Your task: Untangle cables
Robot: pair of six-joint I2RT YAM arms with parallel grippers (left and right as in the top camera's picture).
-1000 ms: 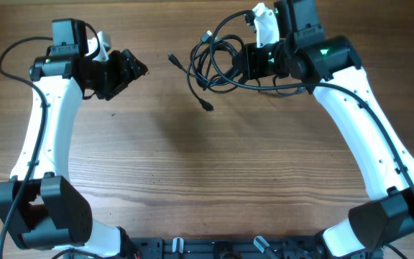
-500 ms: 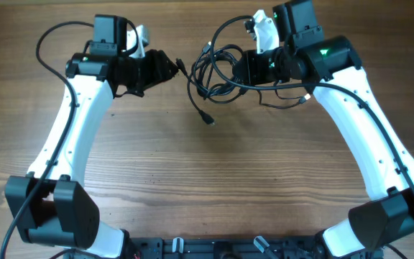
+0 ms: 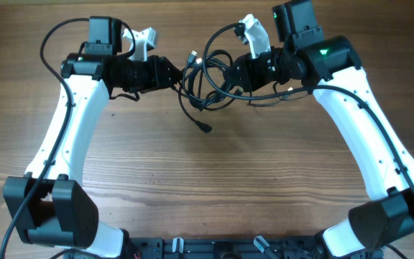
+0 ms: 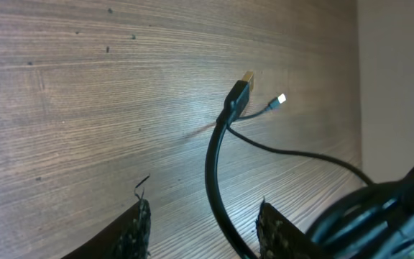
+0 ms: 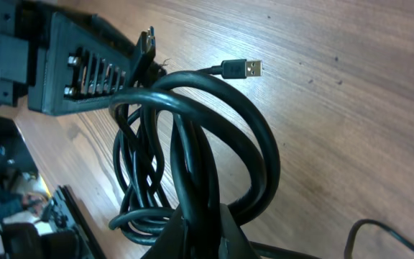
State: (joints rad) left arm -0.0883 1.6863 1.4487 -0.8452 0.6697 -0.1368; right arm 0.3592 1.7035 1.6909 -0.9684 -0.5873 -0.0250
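Hanging over the far side of the counter (image 3: 207, 180), the cables (image 3: 210, 79) form a looped bundle pinched in the right fingers (image 5: 225, 234). The left fingers (image 4: 139, 226) are spread around one plug-ended strand (image 4: 218, 158). Pulling this strand hard could tighten the loops instead of freeing them.

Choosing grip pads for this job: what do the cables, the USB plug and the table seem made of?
Cables: likely black rubber or PVC jacket, smooth with soft sheen, bending in loops.
USB plug: bright metal shell, black moulded collar, probably plastic.
Table: wood or wood-look laminate; matte with visible grain, cannot tell which.
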